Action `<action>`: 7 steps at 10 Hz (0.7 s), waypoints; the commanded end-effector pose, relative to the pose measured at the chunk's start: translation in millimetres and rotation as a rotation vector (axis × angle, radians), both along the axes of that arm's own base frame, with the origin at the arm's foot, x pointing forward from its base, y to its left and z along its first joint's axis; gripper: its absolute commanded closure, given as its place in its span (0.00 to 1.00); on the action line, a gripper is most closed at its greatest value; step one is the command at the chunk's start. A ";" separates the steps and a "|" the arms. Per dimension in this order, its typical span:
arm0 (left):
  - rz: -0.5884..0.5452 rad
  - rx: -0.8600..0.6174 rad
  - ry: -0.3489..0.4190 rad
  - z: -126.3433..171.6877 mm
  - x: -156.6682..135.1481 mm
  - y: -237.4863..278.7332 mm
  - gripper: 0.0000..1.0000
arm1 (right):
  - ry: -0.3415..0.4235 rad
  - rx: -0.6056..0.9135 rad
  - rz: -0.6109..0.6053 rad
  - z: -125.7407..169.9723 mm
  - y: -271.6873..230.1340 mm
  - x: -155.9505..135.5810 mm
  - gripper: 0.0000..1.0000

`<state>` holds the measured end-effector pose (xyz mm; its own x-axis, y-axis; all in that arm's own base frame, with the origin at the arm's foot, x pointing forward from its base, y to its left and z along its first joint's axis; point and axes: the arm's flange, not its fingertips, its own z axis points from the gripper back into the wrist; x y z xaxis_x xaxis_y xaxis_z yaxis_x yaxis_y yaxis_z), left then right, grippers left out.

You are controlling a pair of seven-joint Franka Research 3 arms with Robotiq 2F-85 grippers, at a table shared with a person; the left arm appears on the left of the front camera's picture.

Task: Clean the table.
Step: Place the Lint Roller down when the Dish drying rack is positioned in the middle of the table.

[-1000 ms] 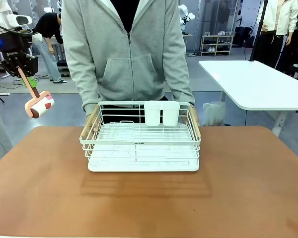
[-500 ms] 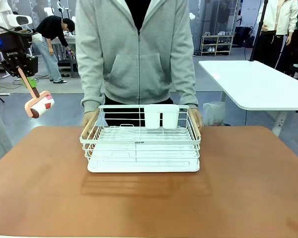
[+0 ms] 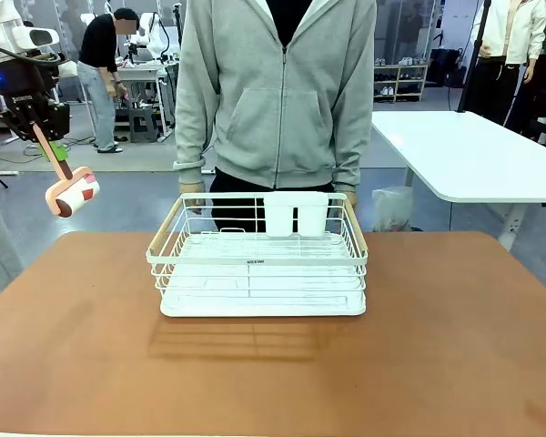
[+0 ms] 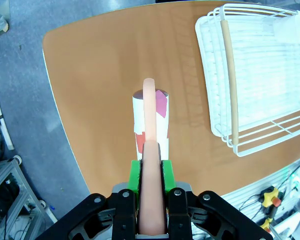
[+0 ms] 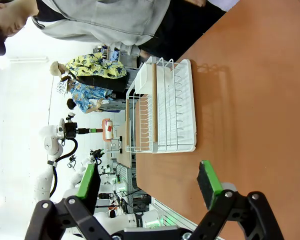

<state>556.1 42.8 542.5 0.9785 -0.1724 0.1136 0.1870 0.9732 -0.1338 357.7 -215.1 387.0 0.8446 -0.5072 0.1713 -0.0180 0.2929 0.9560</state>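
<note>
Green-padded and black, the left gripper is seen clamped on the salmon-pink handle of a lint roller, whose white paper-covered head with pink and red patches points away from the wrist. In the front view the left gripper is held raised above and beyond the left far corner of the large rectangular table with a smooth, matte reddish-brown top, and the lint roller hangs down at a slant from it, its head clear of the surface. In the left wrist view the roller head is seen over the table near its curved edge, well apart from the rack.

The right gripper is shown with its jaws spread wide and nothing between them; one green pad faces the brown tabletop.

A white wire dish rack with pale wooden side handles stands on a white drip tray at the middle of the table, toward the far side. Two white cup-shaped holders are hung side by side on the rack's far rail, touching or nearly so. What is inside the holders cannot be told.

A person in a grey zip hoodie stands at the far edge directly behind the rack, arms down, with one hand just behind the rack's far left corner.
</note>
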 end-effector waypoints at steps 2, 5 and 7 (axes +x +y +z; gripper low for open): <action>-0.012 0.009 -0.006 3.0 0.5 3.0 0.79 | -0.002 0.001 -0.002 2.0 0.8 -1.8 0.00; -0.012 0.009 -0.006 3.0 0.5 3.0 0.79 | -0.002 0.001 -0.002 2.0 0.8 -1.8 0.00; 0.000 0.000 0.000 0.0 0.0 0.0 0.79 | -0.002 0.001 -0.002 2.0 0.8 -1.8 0.00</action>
<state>556.3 42.5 542.2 0.9785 -0.1727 0.1130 0.1872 0.9731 -0.1339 357.7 -215.1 387.0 0.8446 -0.5072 0.1713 -0.0180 0.2929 0.9560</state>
